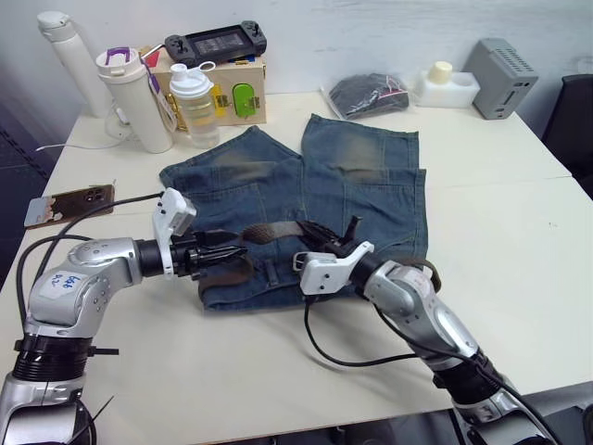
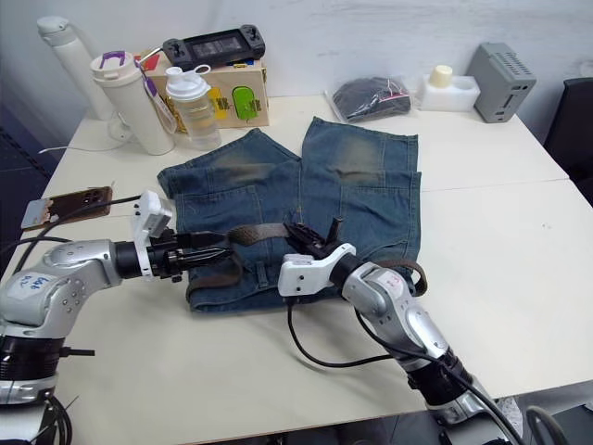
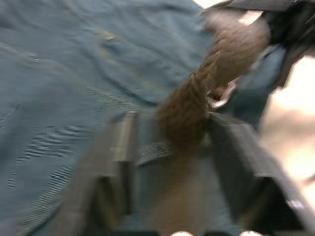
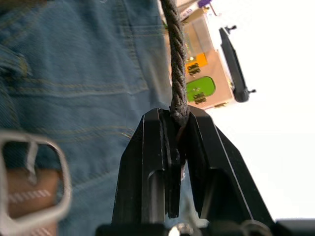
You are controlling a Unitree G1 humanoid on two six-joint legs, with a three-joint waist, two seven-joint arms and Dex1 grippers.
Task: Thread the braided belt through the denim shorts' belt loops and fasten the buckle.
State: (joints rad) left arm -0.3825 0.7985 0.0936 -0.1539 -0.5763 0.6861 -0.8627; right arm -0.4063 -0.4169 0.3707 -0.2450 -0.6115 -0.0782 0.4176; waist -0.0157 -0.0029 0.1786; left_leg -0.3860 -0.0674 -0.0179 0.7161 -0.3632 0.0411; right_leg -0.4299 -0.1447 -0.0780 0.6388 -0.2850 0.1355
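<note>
Two pincers meet at frame centre: right pincer (image 4: 178, 129) pinches the dark-brown braided belt (image 1: 273, 229), lying left-right across the faded blue denim shorts' (image 1: 357, 185) waistband; left pincer (image 1: 230, 252) straddles it, open.

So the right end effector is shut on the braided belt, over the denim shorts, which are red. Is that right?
Only the colour is wrong. The denim shorts are faded blue, not red, as the left eye view shows. The rest stands: the right end effector is shut on the braided belt, over the shorts.
</note>
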